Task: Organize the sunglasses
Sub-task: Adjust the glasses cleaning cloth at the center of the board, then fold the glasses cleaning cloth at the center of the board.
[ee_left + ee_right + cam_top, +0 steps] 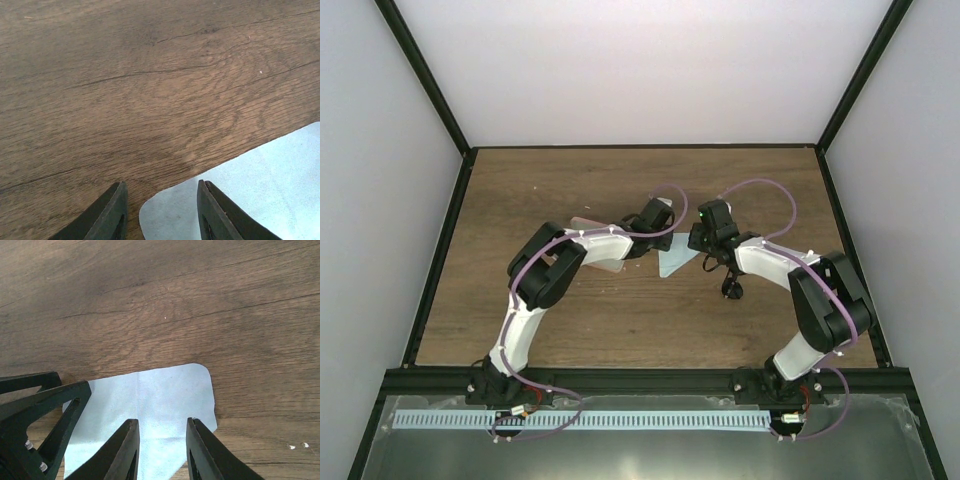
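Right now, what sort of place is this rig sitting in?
Looks like an enclosed lab test cell, not a home: plain white panel walls in a black frame, a wood-grain tabletop, with the left arm and right arm bolted at its near edge.

Pale blue on brown wood
Cloth plain light blue; table brown with dark grain; fingers black; cables purple.
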You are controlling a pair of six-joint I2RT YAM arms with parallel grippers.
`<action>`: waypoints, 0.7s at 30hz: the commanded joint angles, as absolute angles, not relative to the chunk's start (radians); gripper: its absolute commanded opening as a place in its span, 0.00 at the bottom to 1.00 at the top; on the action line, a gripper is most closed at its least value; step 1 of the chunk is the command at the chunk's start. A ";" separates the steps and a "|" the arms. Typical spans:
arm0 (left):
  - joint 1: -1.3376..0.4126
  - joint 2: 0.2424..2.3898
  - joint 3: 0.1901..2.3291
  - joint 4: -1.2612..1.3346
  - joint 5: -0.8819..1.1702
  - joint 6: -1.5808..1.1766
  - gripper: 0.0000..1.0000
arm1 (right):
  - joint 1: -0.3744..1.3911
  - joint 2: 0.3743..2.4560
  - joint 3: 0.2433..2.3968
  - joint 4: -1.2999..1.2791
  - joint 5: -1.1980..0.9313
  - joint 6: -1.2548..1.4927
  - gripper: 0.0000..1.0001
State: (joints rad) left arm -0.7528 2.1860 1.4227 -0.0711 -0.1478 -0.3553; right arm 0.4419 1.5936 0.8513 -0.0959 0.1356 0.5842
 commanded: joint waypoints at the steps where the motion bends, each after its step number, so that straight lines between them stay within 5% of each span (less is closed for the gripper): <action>1: -0.764 2.221 1.438 -0.117 -0.126 -0.341 0.41 | 0.439 1.571 0.850 -0.090 0.160 0.590 0.28; 21: -0.765 2.232 1.456 -0.153 -0.124 -0.351 0.04 | 0.439 1.571 0.848 -0.091 0.155 0.589 0.29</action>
